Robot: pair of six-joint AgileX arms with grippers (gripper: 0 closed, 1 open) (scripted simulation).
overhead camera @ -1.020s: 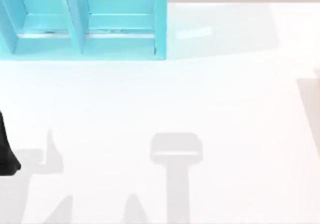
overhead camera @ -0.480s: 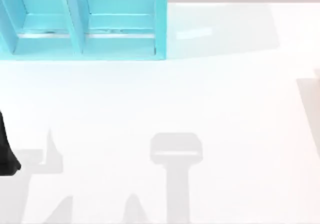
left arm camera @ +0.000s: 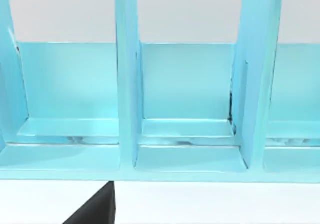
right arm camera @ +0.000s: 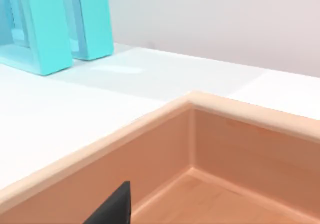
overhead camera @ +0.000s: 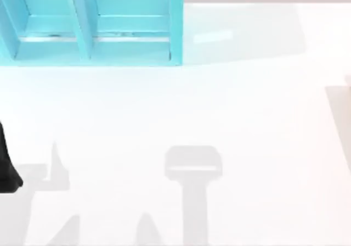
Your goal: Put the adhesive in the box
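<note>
Top view: a turquoise divided rack [overhead camera: 93, 23] stands at the far left of the white tabletop [overhead camera: 219, 108]; the left arm [overhead camera: 6, 169] shows at the left edge.

Left wrist view: the rack's compartments [left arm camera: 187, 104]; tool state cannot be told.

Right wrist view: the wooden box [right arm camera: 210, 149], its visible corner holding no adhesive; tool state cannot be told.

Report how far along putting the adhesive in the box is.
Done: cannot be settled. The wooden box shows one bare inner corner and a strip of floor with no adhesive on it; the rest is out of frame. In hand: nothing visibly held. The left arm sits at the table's left edge, below the blue shelf. Left: the adhesive may lie in the hidden part of the box or elsewhere.
</note>
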